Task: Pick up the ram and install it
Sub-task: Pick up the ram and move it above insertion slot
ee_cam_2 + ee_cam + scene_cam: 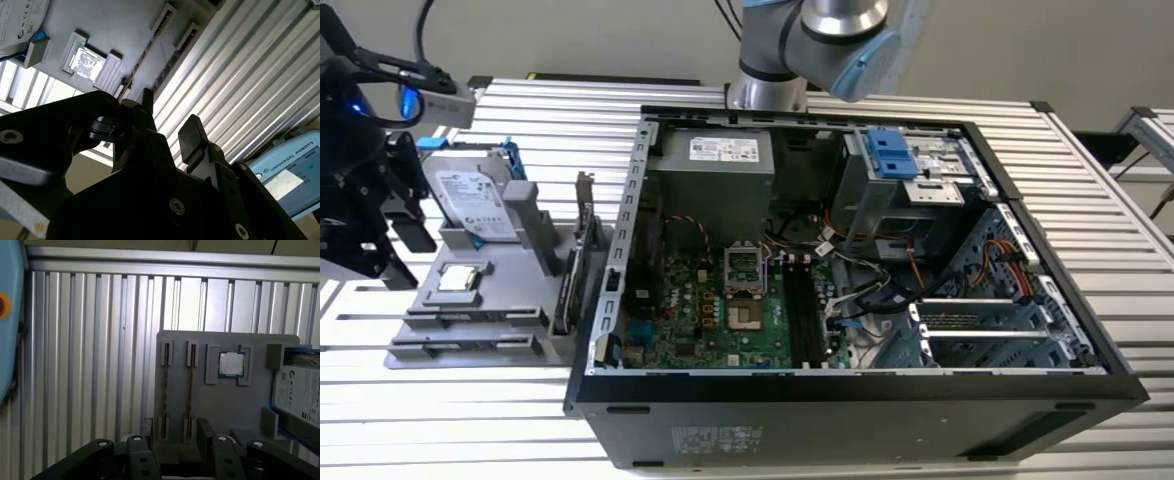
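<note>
The ram (190, 390) stands on edge as a thin dark strip in a slot of the grey holder (235, 405), with a second strip (166, 390) in the slot beside it. Both slots also run across the second wrist view, the ram (172, 65) among them. My gripper (172, 440) hovers above the near ends of these slots, open, with nothing between its black fingers (205, 432). In the exterior view the gripper (394, 245) hangs at the left, over the holder's (494, 330) left edge. The motherboard's long black memory slots (801, 310) lie inside the open computer case (854, 400).
On the holder sit a silver processor (231, 363), a hard drive in a blue frame (470, 200) and an expansion card (580, 250) standing upright beside the case wall. Everything rests on a ribbed aluminium table (454, 420). Cables cross the case interior.
</note>
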